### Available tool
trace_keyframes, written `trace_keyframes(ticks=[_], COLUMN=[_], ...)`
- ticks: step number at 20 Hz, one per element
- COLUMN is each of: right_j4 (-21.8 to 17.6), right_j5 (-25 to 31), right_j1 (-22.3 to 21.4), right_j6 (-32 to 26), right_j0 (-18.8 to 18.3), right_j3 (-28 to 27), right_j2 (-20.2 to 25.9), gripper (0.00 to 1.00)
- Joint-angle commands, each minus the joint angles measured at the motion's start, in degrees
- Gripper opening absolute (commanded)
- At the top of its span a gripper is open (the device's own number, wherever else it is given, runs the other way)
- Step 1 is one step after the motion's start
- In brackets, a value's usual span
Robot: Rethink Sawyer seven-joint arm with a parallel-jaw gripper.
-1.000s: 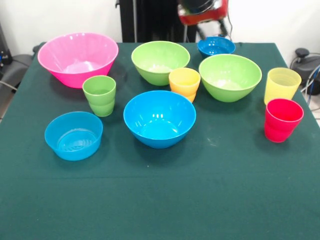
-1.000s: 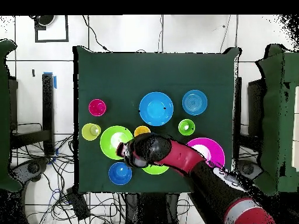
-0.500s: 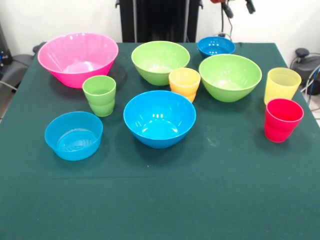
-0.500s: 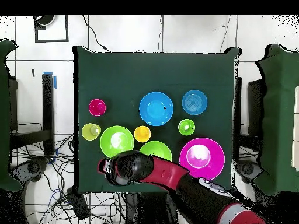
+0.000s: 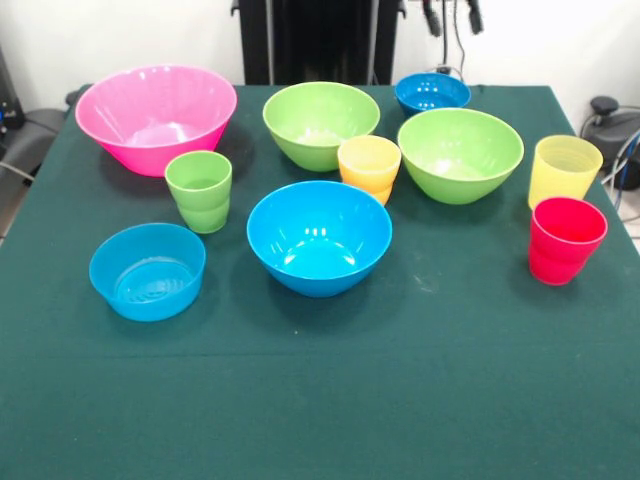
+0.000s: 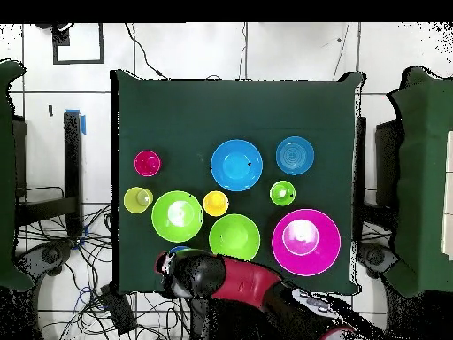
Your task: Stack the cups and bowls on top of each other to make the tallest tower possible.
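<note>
We see only the two dark tips of the gripper (image 5: 453, 15) at the top edge, jaws parted and empty, above the small dark blue bowl (image 5: 432, 93). Every cup and bowl stands apart on the green desk (image 5: 320, 400), nothing stacked. The pink bowl (image 5: 156, 117) sits at one far corner, two lime bowls (image 5: 321, 123) (image 5: 460, 153) flank the orange-yellow cup (image 5: 369, 166), and the bright blue bowl (image 5: 319, 236) is central. We can read no writing or labels.
</note>
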Motion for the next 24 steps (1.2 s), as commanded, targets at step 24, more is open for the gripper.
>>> trace_keyframes(ticks=[24], right_j4=[1.5], right_j5=[-30.5], right_j1=[5.0], right_j6=[15.9], right_j0=[39.9], right_j3=[-1.8], right_j2=[-42.8], gripper=[1.0])
